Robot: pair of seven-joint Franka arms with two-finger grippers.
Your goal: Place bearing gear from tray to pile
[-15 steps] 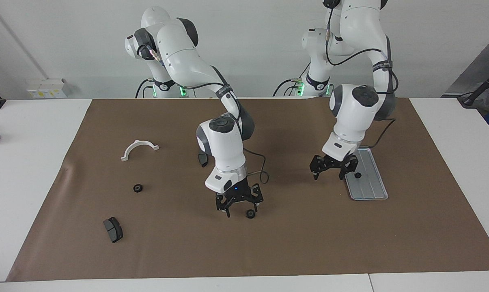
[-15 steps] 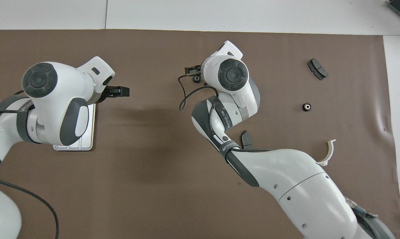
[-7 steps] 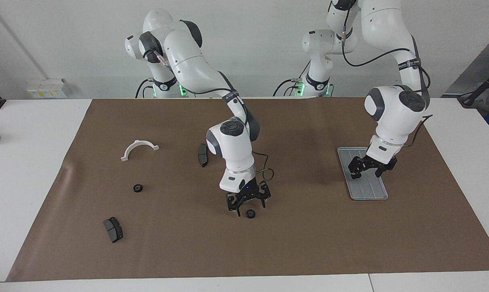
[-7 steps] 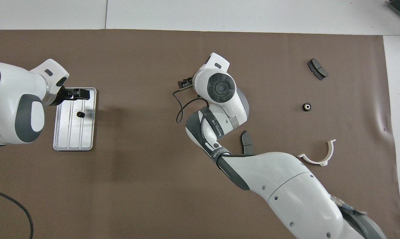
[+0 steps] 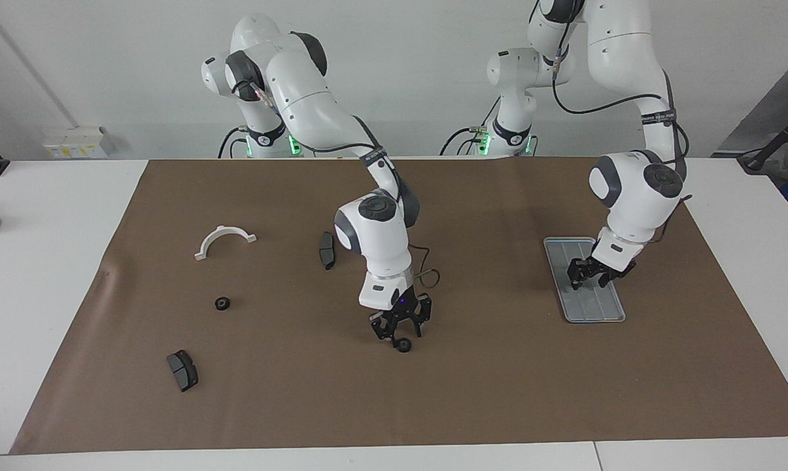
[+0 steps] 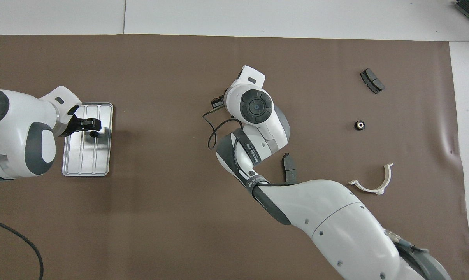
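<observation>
The silver-grey ridged tray (image 5: 588, 309) lies on the brown mat toward the left arm's end; it also shows in the overhead view (image 6: 85, 163). A small black gear (image 6: 93, 134) sits on the tray. My left gripper (image 5: 590, 277) hangs low over that gear, open, and hides it in the facing view. The pile is two scattered black gears: one (image 5: 222, 303) near the right arm's end, one (image 5: 403, 345) mid-mat. My right gripper (image 5: 399, 325) is open just above the mid-mat gear, not holding it.
A white half-ring bracket (image 5: 225, 240) and two dark brake pads (image 5: 182, 370) (image 5: 327, 249) lie on the mat toward the right arm's end. The right arm's wrist hides the mid-mat gear in the overhead view.
My left gripper swung from beside the tray to over it and came down over the gear. My right gripper turned and shifted slightly over the mid-mat gear, which has not moved.
</observation>
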